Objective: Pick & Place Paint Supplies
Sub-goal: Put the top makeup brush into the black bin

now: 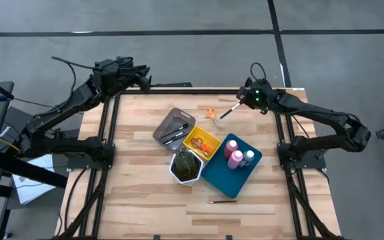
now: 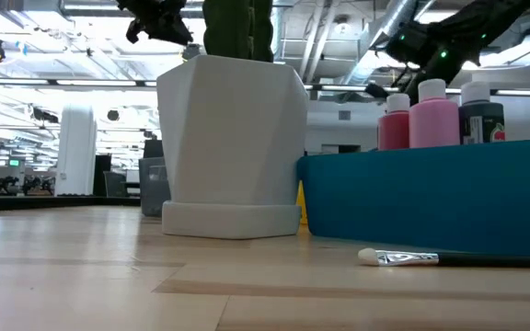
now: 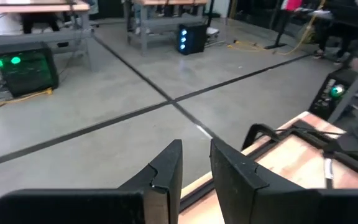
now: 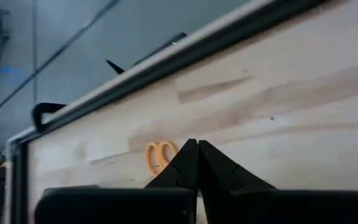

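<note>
My right gripper (image 1: pixel 244 100) is pinched fully closed on a thin paintbrush, hovering near the table's far edge, just at 3 o'clock of the orange scissors (image 1: pixel 211 114). My left gripper (image 3: pixel 194 165) waits off the far-left corner, fingers a little apart, empty. Two pink bottles (image 1: pixel 234 152) and a white-capped bottle (image 1: pixel 249 157) stand in the blue tray (image 1: pixel 215 179). One brush (image 1: pixel 221 201) lies at the tray's 6 o'clock.
</note>
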`<action>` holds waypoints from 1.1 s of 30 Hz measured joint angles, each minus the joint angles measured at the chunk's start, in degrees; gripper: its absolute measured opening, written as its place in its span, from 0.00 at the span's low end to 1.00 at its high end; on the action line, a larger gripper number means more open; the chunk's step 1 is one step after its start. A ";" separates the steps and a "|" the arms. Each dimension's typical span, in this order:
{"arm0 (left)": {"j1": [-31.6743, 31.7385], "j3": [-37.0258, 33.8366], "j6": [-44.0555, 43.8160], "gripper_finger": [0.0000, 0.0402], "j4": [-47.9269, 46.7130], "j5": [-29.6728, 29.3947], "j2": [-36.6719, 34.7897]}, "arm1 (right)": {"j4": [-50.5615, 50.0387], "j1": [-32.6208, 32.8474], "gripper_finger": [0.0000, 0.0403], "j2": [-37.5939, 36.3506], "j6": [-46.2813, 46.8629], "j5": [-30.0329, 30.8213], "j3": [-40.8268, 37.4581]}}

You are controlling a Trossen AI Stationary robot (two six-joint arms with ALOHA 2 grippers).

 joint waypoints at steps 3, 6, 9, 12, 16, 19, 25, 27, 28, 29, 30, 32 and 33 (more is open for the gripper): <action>-2.52 0.02 0.56 0.19 1.12 0.02 -0.10 | 2.00 0.04 0.00 -2.23 -2.81 0.17 0.00; -5.18 0.02 2.99 0.19 3.35 0.56 -0.08 | 5.18 0.04 0.00 -4.27 -4.42 0.17 0.01; -7.98 0.02 3.56 0.19 6.51 0.57 -0.06 | 9.51 0.04 0.00 -5.78 -6.20 0.14 0.04; -10.22 0.02 3.58 0.19 10.07 0.53 -0.06 | 14.20 0.50 0.00 -6.62 -7.97 -0.24 0.07; -11.99 0.02 3.69 0.20 14.32 0.06 -0.06 | 17.74 2.00 0.00 -6.11 -11.21 -1.72 1.83; -12.79 0.02 3.67 0.23 16.13 0.04 -0.06 | 18.82 4.30 0.00 -4.86 -16.07 -1.73 5.12; -14.17 0.02 3.50 0.38 17.69 -0.02 -0.06 | 20.65 7.80 0.00 -0.56 -26.38 -1.73 14.80; -14.56 0.02 3.26 0.44 17.73 -0.02 -0.06 | 20.44 8.76 0.00 1.59 -29.92 -2.07 18.90; -14.81 0.02 3.01 0.47 17.72 -0.01 -0.06 | 20.16 9.08 0.00 2.70 -31.63 -2.80 21.04; -15.05 0.02 2.44 0.50 17.71 -0.02 -0.06 | 20.13 9.42 0.00 3.98 -33.17 -3.56 23.36; -15.11 0.02 2.20 0.53 17.72 0.00 -0.06 | 20.10 9.80 0.00 5.22 -34.49 -4.34 25.91; -15.17 0.02 1.92 0.58 17.70 0.81 -0.06 | 18.42 10.61 0.00 7.72 -37.35 -5.27 30.82; -15.29 0.02 1.57 0.60 17.67 1.42 -0.06 | 17.39 11.03 0.00 9.16 -38.90 -5.61 33.46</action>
